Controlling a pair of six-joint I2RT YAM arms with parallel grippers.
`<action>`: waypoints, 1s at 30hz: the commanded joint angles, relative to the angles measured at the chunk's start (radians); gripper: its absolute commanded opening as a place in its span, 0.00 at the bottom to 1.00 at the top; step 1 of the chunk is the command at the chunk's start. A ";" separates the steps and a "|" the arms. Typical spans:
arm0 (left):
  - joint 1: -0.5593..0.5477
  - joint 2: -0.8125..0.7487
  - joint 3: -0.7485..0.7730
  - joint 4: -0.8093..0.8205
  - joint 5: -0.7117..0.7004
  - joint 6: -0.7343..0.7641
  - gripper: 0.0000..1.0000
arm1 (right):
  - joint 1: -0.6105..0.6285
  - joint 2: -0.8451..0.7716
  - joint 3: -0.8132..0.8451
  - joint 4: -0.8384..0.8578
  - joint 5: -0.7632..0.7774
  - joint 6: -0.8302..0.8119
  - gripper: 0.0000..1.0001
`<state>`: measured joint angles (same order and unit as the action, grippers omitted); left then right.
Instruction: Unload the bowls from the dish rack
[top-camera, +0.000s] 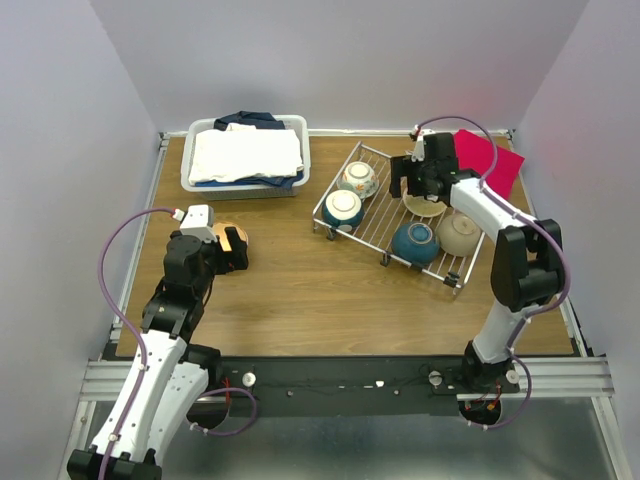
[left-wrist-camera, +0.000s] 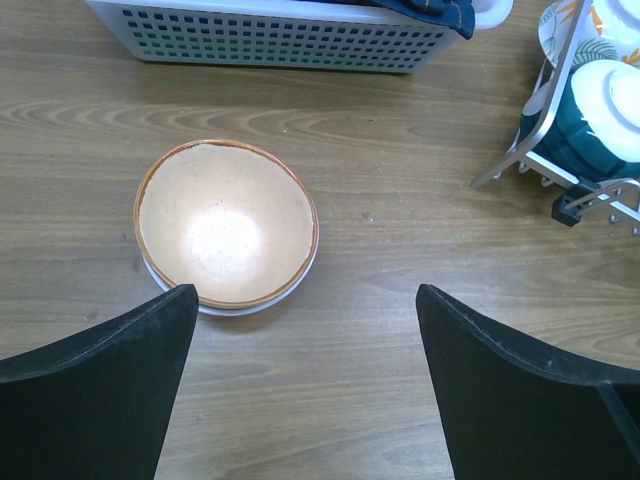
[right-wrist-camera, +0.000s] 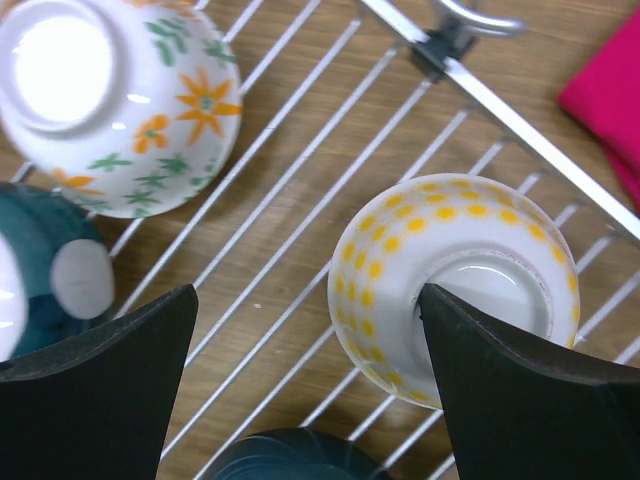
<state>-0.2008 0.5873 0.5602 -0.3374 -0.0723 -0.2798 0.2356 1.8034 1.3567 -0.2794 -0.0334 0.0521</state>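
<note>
The silver wire dish rack (top-camera: 384, 216) sits right of centre with several bowls upside down on it: a floral one (top-camera: 358, 179), two teal ones (top-camera: 343, 208) (top-camera: 415, 243) and a cream one (top-camera: 460, 235). My right gripper (top-camera: 421, 187) hangs open just over a yellow-dotted bowl (right-wrist-camera: 450, 262). Its right finger (right-wrist-camera: 500, 380) overlaps that bowl's foot ring, and the left finger is over bare rack wires (right-wrist-camera: 300, 180). My left gripper (left-wrist-camera: 305, 292) is open above the table, just short of an upright orange-lined bowl (left-wrist-camera: 226, 222) that seems to rest in a white one.
A white perforated bin (top-camera: 245, 157) of folded cloth stands at the back left. A pink cloth (top-camera: 488, 160) lies behind the rack. In the left wrist view the rack's corner (left-wrist-camera: 560, 170) and two of its bowls are at the far right.
</note>
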 joint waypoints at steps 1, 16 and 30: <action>-0.005 0.002 -0.008 0.024 -0.018 0.013 0.99 | 0.007 0.050 0.067 0.022 -0.169 0.017 1.00; -0.005 -0.006 -0.009 0.026 -0.026 0.016 0.99 | 0.008 0.094 0.225 -0.020 -0.165 -0.037 1.00; -0.005 -0.009 -0.011 0.029 -0.024 0.016 0.99 | 0.088 -0.038 0.024 -0.049 0.202 -0.437 1.00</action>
<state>-0.2008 0.5861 0.5598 -0.3367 -0.0784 -0.2752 0.2581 1.7908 1.4532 -0.3218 -0.0116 -0.1875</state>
